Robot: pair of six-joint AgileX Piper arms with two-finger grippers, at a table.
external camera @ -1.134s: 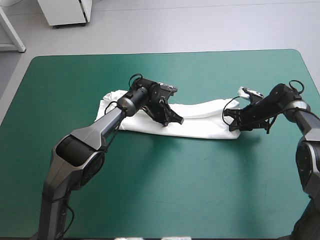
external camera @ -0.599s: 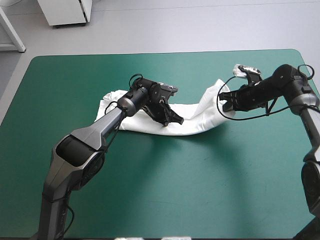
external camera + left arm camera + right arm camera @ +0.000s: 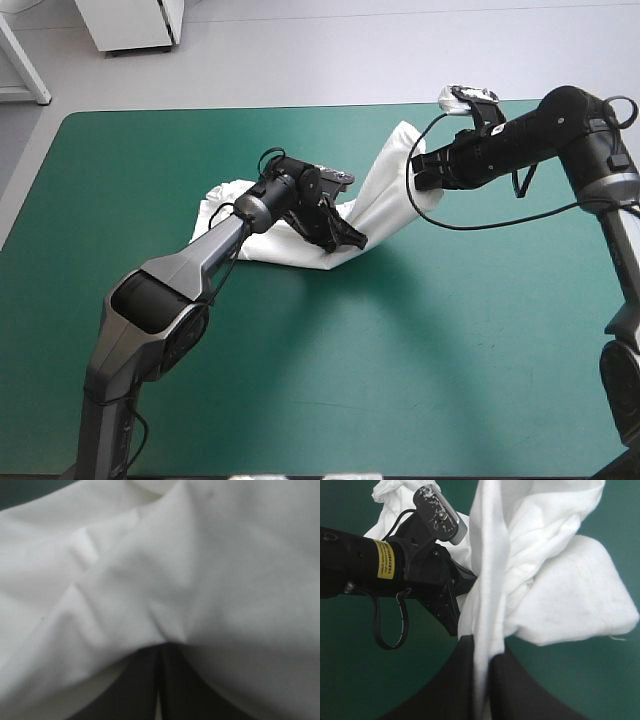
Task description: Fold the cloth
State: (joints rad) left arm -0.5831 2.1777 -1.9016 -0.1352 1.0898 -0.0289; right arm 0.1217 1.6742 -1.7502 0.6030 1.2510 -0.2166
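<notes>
Your T-shirt lies just left of the table's middle, its left end bunched on the teal-green cover. The left gripper has its black fingers drawn together to a point and pressed onto the shirt's near edge. Treat that as your hinge and leave it planted. From there the cloth rises as a twisted band to the right gripper, which is pinched tight on the shirt's right end, raised above the table. I'd carry that end over the hinge toward the bunched left end, low and slow, letting the twist fall out before you lay it down. The far edge is close to the right gripper; the near half lies open — but the left arm crosses your path.
</notes>
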